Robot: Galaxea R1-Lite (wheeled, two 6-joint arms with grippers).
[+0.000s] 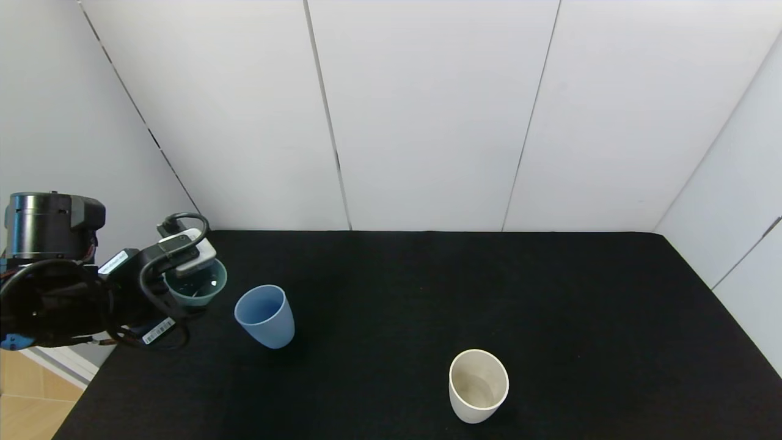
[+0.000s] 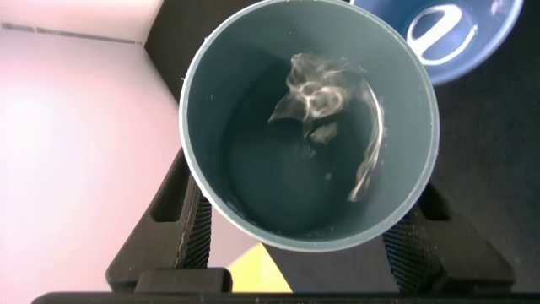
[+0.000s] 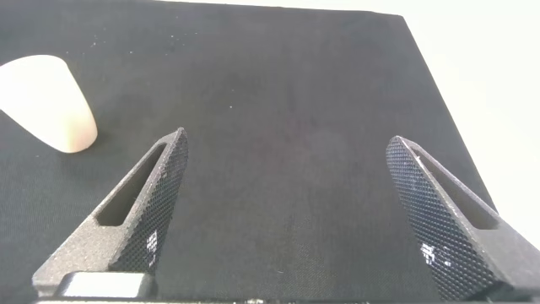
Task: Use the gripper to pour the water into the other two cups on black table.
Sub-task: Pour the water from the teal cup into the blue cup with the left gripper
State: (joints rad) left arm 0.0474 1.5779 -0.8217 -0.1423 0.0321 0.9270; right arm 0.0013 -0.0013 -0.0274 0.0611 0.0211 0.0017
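Note:
My left gripper (image 1: 183,288) is shut on the small teal-green cup (image 1: 197,282) and holds it raised over the black table's (image 1: 427,293) far left edge. In the left wrist view the cup (image 2: 308,228) sits between the two fingers (image 2: 187,232), and water (image 2: 325,105) glints inside it. The light blue cup (image 1: 264,316) stands upright just right of the held cup, and its rim shows in the left wrist view (image 2: 456,34). The cream-white cup (image 1: 478,385) stands upright near the table's front middle. My right gripper (image 3: 287,143) is open and empty above bare table, with the cream cup (image 3: 46,101) off to one side.
White panel walls (image 1: 427,122) close in the table at the back and on both sides. The table's left edge drops to a wooden floor (image 1: 24,409) below my left arm. My right arm is out of the head view.

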